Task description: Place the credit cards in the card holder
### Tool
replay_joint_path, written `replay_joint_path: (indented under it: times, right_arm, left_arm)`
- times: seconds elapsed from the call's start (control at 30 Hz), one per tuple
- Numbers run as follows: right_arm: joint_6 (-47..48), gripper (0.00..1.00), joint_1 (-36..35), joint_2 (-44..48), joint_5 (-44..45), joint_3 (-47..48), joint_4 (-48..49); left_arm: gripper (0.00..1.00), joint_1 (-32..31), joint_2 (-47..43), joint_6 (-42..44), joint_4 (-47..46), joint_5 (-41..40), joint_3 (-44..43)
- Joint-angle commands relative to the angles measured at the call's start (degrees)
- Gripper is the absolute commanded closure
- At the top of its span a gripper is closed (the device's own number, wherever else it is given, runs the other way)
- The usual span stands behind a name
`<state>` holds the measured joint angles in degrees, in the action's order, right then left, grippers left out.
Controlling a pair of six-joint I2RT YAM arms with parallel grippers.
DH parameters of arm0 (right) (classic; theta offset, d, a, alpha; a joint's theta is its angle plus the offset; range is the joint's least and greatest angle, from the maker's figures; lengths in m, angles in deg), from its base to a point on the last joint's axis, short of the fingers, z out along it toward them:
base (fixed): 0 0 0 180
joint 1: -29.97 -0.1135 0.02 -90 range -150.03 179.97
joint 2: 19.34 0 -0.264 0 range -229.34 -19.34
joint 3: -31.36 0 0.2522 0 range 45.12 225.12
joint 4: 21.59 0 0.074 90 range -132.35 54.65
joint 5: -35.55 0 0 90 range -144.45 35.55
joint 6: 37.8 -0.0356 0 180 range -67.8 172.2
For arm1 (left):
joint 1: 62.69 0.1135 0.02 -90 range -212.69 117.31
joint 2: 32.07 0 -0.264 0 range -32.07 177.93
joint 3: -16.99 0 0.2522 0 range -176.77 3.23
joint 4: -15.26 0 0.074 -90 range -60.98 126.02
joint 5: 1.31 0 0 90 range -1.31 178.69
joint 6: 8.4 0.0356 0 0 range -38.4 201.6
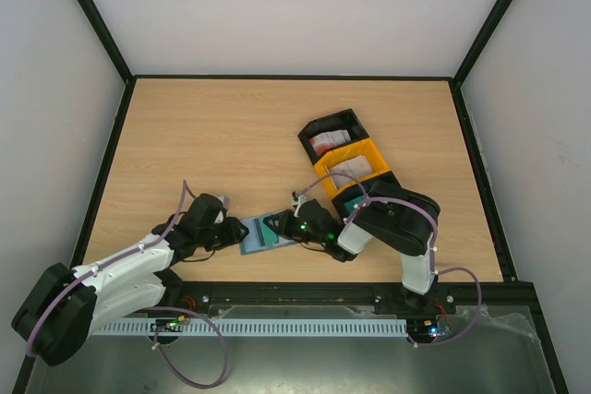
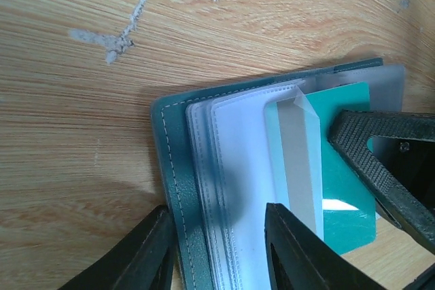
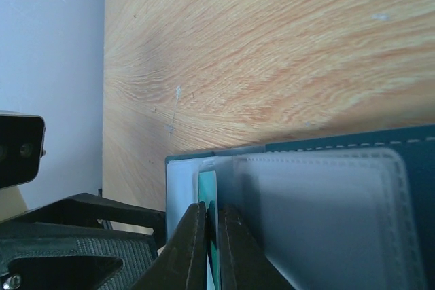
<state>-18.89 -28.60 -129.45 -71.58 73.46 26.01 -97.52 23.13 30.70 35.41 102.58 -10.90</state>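
Note:
The teal card holder (image 1: 261, 233) lies open on the table, its clear sleeves (image 2: 238, 168) facing up. My left gripper (image 1: 237, 231) stands open over its left edge. One finger (image 2: 146, 252) rests beside the cover and the other finger (image 2: 296, 252) sits on the sleeves. My right gripper (image 3: 212, 212) is shut on a teal-green credit card (image 3: 206, 185), held edge-on with its far end inside a sleeve slot. In the left wrist view that credit card (image 2: 343, 168) shows flat. More credit cards, white with red marks (image 1: 328, 142), lie in the bins.
A three-bin tray stands right of centre: a black bin (image 1: 312, 128), a yellow bin (image 1: 371, 151) and another black bin (image 1: 351, 200) partly hidden by my right arm. Black frame rails run along the table's edges. White scuffs (image 2: 126, 32) mark the wood.

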Motion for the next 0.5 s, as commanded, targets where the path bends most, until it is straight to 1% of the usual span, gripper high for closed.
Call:
replay_joint_path:
  times: [0.0,0.1,0.17,0.33,0.47]
  right_arm:
    - [2.41,0.93,-0.93,1.74,1.96,0.24,-5.84]
    - [4.20,0.92,-0.99,3.73,3.44,0.67,-10.19]
    - [5.30,0.90,-1.00,5.26,5.08,0.97,-13.71]
    - [8.53,0.74,-1.28,9.16,8.59,2.64,-22.94]
    - [11.06,0.66,-3.03,9.70,10.75,5.80,-30.25]
  left_arm:
    - [0.61,-0.13,0.17,0.21,-0.01,3.75,1.30]
    - [0.61,-0.15,0.10,0.43,-1.92,5.58,1.21]
    - [0.61,-0.15,0.23,0.53,-3.39,7.17,1.13]
    - [0.60,-0.24,1.26,1.29,-5.36,9.20,0.69]
    - [0.60,-0.67,3.53,1.80,-6.92,10.49,0.77]
